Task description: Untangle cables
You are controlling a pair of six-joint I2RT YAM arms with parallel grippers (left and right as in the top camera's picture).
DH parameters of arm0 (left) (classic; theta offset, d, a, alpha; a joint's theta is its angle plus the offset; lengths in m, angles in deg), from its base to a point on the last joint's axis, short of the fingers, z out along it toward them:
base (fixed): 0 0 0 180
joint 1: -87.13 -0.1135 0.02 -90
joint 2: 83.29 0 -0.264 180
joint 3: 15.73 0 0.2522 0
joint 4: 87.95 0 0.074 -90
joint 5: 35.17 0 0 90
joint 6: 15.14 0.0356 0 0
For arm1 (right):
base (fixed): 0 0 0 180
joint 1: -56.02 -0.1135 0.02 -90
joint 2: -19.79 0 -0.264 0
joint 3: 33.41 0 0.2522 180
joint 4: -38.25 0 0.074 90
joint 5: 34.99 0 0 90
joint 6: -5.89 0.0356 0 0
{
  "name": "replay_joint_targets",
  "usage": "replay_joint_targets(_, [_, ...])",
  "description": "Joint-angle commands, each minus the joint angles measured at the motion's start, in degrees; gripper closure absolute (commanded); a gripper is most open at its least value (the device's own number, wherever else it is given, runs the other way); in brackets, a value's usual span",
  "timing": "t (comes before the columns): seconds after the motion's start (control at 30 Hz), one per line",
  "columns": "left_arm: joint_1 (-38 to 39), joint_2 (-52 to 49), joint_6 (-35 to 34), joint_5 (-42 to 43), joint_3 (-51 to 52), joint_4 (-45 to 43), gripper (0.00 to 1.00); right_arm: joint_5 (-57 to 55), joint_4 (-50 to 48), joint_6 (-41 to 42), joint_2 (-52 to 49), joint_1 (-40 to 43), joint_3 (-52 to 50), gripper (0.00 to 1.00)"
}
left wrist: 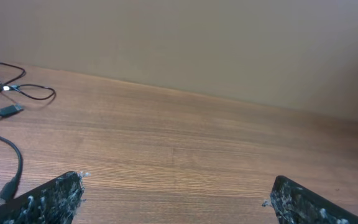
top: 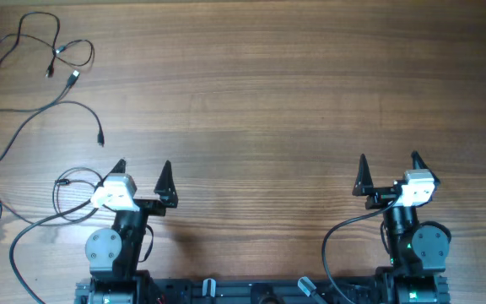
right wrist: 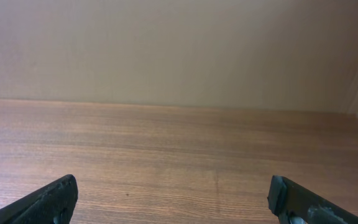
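Observation:
Thin black cables lie at the table's far left. One [top: 45,46] makes loose loops at the back left corner, with small plug ends near its middle. Another [top: 53,108] runs in a long curve from the left edge to a plug end. In the left wrist view the looped cable [left wrist: 23,90] and the curved one [left wrist: 14,165] show at the left. My left gripper [top: 143,173] is open and empty, near the front edge, to the right of the cables. My right gripper [top: 389,168] is open and empty at the front right, far from them.
A thicker black arm cable curves beside the left arm's base and another [top: 344,232] curves by the right base. The wooden table [top: 268,101] meets a plain wall at the back in both wrist views.

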Motion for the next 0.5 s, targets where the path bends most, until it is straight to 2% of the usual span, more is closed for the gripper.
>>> replay_joint_targets(0.0, [2.2, 0.6, 1.7, 0.3, 0.5, 0.0, 0.0, 1.1, -0.1, -1.0, 0.6, 0.2, -0.2, 0.0])
replay_joint_targets(0.47, [2.4, 0.6, 1.7, -0.4, 0.5, 0.1, 0.0, 1.1, -0.1, -1.0, 0.6, 0.2, -0.2, 0.0])
